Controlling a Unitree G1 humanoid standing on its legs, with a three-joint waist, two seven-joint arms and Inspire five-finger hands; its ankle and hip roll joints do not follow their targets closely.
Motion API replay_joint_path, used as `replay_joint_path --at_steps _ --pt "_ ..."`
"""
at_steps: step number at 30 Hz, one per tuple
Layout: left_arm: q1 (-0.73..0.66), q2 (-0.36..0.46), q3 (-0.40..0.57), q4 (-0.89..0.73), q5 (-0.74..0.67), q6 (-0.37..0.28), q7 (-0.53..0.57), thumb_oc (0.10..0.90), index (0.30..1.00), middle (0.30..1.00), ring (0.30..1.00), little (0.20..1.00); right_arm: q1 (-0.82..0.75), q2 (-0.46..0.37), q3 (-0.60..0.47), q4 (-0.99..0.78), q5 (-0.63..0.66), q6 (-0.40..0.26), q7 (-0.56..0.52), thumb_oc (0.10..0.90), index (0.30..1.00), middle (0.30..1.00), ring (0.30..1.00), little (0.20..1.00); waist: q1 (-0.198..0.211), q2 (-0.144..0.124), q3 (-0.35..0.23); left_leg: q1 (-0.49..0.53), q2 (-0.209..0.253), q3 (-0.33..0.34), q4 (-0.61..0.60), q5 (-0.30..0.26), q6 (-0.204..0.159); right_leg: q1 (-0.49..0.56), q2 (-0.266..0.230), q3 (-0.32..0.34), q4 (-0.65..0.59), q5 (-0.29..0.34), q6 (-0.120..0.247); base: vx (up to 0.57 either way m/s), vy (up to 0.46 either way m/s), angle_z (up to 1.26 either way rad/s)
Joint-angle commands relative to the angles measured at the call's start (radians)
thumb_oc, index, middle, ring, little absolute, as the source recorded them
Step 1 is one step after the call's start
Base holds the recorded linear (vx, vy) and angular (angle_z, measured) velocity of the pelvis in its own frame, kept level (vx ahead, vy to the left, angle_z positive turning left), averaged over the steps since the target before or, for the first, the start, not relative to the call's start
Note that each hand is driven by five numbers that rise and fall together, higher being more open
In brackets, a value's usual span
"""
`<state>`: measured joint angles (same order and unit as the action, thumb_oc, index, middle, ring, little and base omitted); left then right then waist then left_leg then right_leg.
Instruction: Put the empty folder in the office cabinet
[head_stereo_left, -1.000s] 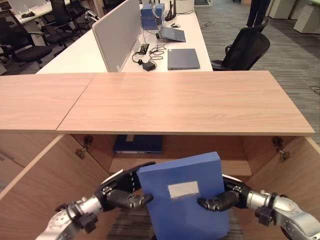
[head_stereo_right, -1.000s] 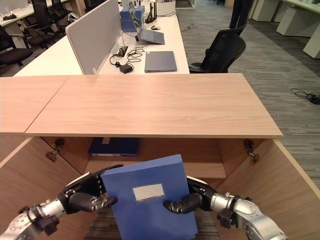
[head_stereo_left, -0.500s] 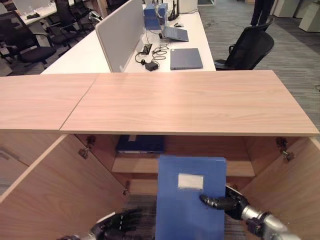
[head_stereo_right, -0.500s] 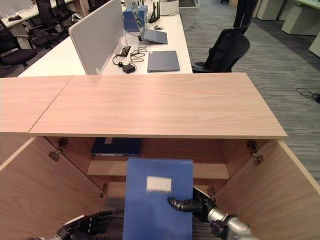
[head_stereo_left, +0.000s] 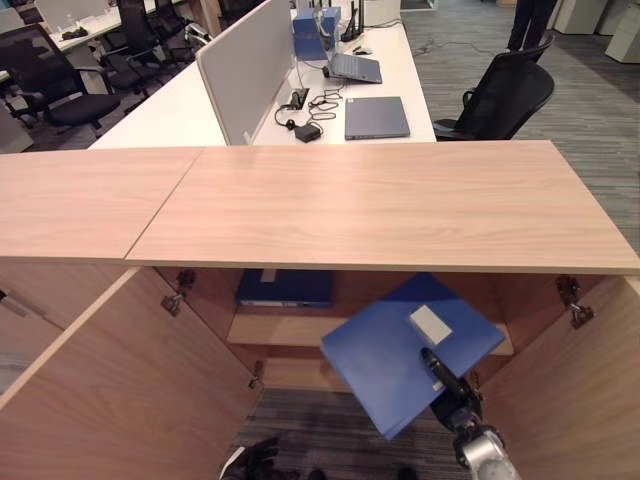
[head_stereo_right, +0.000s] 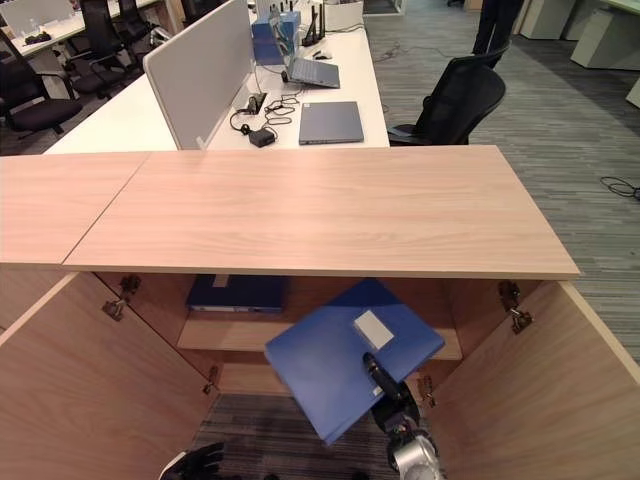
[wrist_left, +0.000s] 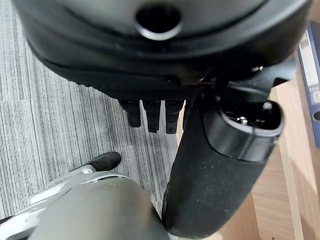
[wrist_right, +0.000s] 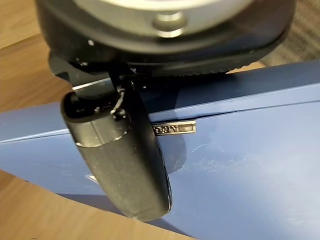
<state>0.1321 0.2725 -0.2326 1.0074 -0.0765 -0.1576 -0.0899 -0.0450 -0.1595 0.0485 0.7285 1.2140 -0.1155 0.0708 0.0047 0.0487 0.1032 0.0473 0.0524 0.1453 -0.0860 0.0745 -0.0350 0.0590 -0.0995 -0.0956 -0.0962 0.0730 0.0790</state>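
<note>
The blue folder (head_stereo_left: 395, 350) with a white label lies tilted, almost flat, in front of the open cabinet's shelf (head_stereo_left: 275, 330). My right hand (head_stereo_left: 455, 402) holds it at its near edge from below right. In the right wrist view the thumb (wrist_right: 120, 160) presses on the folder's cover (wrist_right: 240, 165), and the fingers are hidden beneath it. My left hand (head_stereo_right: 195, 463) hangs low near the floor, away from the folder. Its fingers (wrist_left: 150, 112) are straight and hold nothing.
A second blue folder (head_stereo_left: 283, 288) lies on the shelf at the back left. Both cabinet doors (head_stereo_left: 110, 390) (head_stereo_left: 590, 400) stand wide open under the wooden top (head_stereo_left: 380, 205). Behind are white desks with a closed laptop (head_stereo_left: 376, 117), a divider panel (head_stereo_left: 245, 70) and a black chair (head_stereo_left: 505, 95).
My left hand let go of the folder and dropped towards the floor. The right hand alone turned the folder from upright to nearly flat and carried it towards the shelf.
</note>
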Motion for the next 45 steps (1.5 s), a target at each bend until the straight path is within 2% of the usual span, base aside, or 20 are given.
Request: replay_joint_path --at_steps 1,7,8,13,16,19,24,25,26,27,30,31,35,38,40,42,45 --pt "-0.05 0.037 -0.047 0.031 0.036 -0.02 0.016 0.8 0.9 0.9 0.9 0.9 -0.221 0.02 -0.12 -0.007 0.1 -0.138 0.0 0.4 0.3 0.3 0.3 0.3 0.016 -0.002 0.033 0.028 0.043 -0.077 -0.001 -0.117 -0.061 0.045 -0.039 0.039 0.04 -0.16 0.062 -0.02 -0.025 0.05" --pt "-0.054 0.056 -0.081 0.02 0.024 -0.017 0.03 0.8 0.9 0.9 0.9 0.9 -0.425 -0.041 -0.238 0.095 0.191 -0.224 -0.069 0.4 0.3 0.3 0.3 0.3 0.049 0.021 0.055 -0.015 0.042 -0.092 -0.001 -0.105 -0.062 0.006 -0.035 0.031 0.052 -0.166 0.061 -0.02 -0.016 0.09" --pt "-0.057 0.063 -0.09 0.009 0.005 -0.019 0.035 0.8 0.9 0.9 0.9 0.9 -0.506 -0.078 -0.267 0.134 0.211 -0.247 -0.089 0.4 0.3 0.3 0.3 0.3 0.062 0.03 0.065 -0.031 0.039 -0.098 -0.001 -0.101 -0.062 -0.009 -0.034 0.03 0.057 -0.169 0.061 -0.04 -0.021 0.05" --pt "-0.075 0.088 -0.103 -0.064 -0.09 -0.047 0.045 0.8 0.9 0.9 0.9 0.9 -0.702 -0.194 -0.294 0.253 0.242 -0.272 -0.119 0.4 0.3 0.3 0.3 0.3 0.105 0.06 0.1 -0.08 0.036 -0.106 0.006 -0.084 -0.065 -0.065 -0.038 0.026 0.082 -0.173 0.062 -0.04 -0.01 0.03" --pt "-0.094 0.108 -0.104 -0.127 -0.2 -0.064 0.036 0.8 0.9 0.9 0.9 0.9 -0.825 -0.287 -0.296 0.331 0.268 -0.275 -0.133 0.4 0.3 0.3 0.3 0.3 0.13 0.084 0.131 -0.123 0.038 -0.114 0.014 -0.07 -0.069 -0.117 -0.041 0.025 0.111 -0.179 0.061 -0.03 -0.021 0.06" --pt "-0.111 0.14 -0.136 -0.191 -0.214 -0.077 0.02 0.8 0.9 0.9 0.9 0.9 -0.922 -0.359 -0.277 0.392 0.288 -0.269 -0.137 0.4 0.3 0.3 0.3 0.3 0.146 0.104 0.155 -0.177 0.041 -0.115 0.05 -0.072 -0.071 -0.175 -0.044 0.028 0.155 -0.192 0.058 -0.04 -0.017 0.12" --pt "-0.134 0.194 -0.186 -0.259 -0.213 -0.083 0.003 0.8 0.9 0.9 0.9 0.9 -1.061 -0.437 -0.239 0.45 0.304 -0.261 -0.157 0.4 0.3 0.3 0.3 0.3 0.165 0.136 0.198 -0.308 0.046 -0.123 0.178 -0.103 -0.072 -0.32 -0.043 0.048 0.286 -0.225 0.053 -0.05 -0.024 -0.01" --pt "-0.137 0.214 -0.193 -0.273 -0.223 -0.086 -0.003 0.8 0.9 0.9 0.9 0.9 -1.094 -0.466 -0.219 0.462 0.303 -0.262 -0.158 0.4 0.3 0.3 0.3 0.3 0.175 0.146 0.201 -0.353 0.044 -0.133 0.227 -0.13 -0.074 -0.378 -0.048 0.057 0.355 -0.261 0.051 -0.02 -0.045 -0.01" --pt "-0.138 0.214 -0.193 -0.275 -0.224 -0.085 -0.004 0.8 0.9 0.9 0.9 0.9 -1.098 -0.468 -0.217 0.463 0.304 -0.261 -0.158 0.4 0.3 0.3 0.3 0.3 0.175 0.147 0.2 -0.363 0.045 -0.133 0.232 -0.125 -0.074 -0.389 -0.047 0.058 0.36 -0.256 0.051 0.02 -0.059 0.02" --pt "-0.138 0.235 -0.202 -0.295 -0.224 -0.085 -0.006 0.8 0.9 0.9 0.9 0.9 -1.132 -0.498 -0.204 0.485 0.304 -0.259 -0.171 0.4 0.3 0.3 0.3 0.3 0.184 0.156 0.201 -0.399 0.036 -0.139 0.275 -0.148 -0.076 -0.431 -0.051 0.059 0.416 -0.284 0.046 0.0 -0.027 0.04" --pt "-0.141 0.25 -0.209 -0.299 -0.225 -0.084 -0.009 0.8 0.9 0.9 0.9 0.9 -1.165 -0.523 -0.197 0.498 0.309 -0.257 -0.176 0.4 0.3 0.3 0.3 0.3 0.188 0.168 0.209 -0.448 0.029 -0.147 0.332 -0.168 -0.075 -0.487 -0.054 0.065 0.489 -0.307 0.042 0.0 -0.022 0.17" --pt "-0.144 0.265 -0.209 -0.301 -0.227 -0.085 -0.008 0.8 0.9 0.9 0.9 0.9 -1.196 -0.542 -0.175 0.503 0.302 -0.257 -0.181 0.4 0.3 0.3 0.3 0.3 0.19 0.178 0.211 -0.493 0.025 -0.152 0.38 -0.186 -0.074 -0.538 -0.056 0.072 0.552 -0.33 0.038 -0.01 -0.021 0.3" --pt "-0.142 0.277 -0.2 -0.299 -0.236 -0.083 -0.007 0.8 0.9 0.9 0.9 0.9 -1.21 -0.573 -0.16 0.522 0.288 -0.248 -0.189 0.4 0.3 0.3 0.3 0.3 0.191 0.187 0.208 -0.539 0.021 -0.162 0.431 -0.209 -0.074 -0.589 -0.059 0.077 0.613 -0.362 0.033 0.02 -0.029 0.21" --pt "-0.138 0.296 -0.187 -0.311 -0.256 -0.088 -0.004 0.8 0.9 0.9 0.9 0.9 -1.25 -0.618 -0.135 0.532 0.277 -0.244 -0.194 0.4 0.3 0.3 0.3 0.3 0.192 0.2 0.214 -0.599 0.016 -0.172 0.504 -0.232 -0.074 -0.659 -0.07 0.089 0.707 -0.39 0.026 0.02 -0.007 0.09" --pt "-0.139 0.295 -0.187 -0.311 -0.257 -0.087 -0.004 0.8 0.9 0.9 0.9 0.9 -1.252 -0.62 -0.134 0.534 0.278 -0.243 -0.194 0.4 0.3 0.3 0.3 0.3 0.192 0.199 0.21 -0.607 0.015 -0.173 0.51 -0.236 -0.075 -0.667 -0.071 0.09 0.714 -0.393 0.026 0.03 -0.01 0.15" --pt "-0.134 0.305 -0.193 -0.312 -0.244 -0.09 -0.003 0.8 0.9 0.9 0.9 0.9 -1.264 -0.628 -0.129 0.538 0.281 -0.243 -0.199 0.8 0.9 0.9 0.9 0.9 0.19 0.203 0.206 -0.626 0.012 -0.181 0.534 -0.25 -0.072 -0.692 -0.075 0.095 0.751 -0.408 0.023 0.05 -0.016 0.09" --pt "-0.128 0.308 -0.189 -0.303 -0.262 -0.085 0.0 0.8 0.9 0.9 0.9 0.9 -1.295 -0.644 -0.093 0.569 0.267 -0.223 -0.214 0.8 0.9 0.9 0.9 0.9 0.189 0.204 0.202 -0.626 0.004 -0.18 0.536 -0.26 -0.071 -0.703 -0.075 0.103 0.767 -0.418 0.019 0.05 0.007 0.04"
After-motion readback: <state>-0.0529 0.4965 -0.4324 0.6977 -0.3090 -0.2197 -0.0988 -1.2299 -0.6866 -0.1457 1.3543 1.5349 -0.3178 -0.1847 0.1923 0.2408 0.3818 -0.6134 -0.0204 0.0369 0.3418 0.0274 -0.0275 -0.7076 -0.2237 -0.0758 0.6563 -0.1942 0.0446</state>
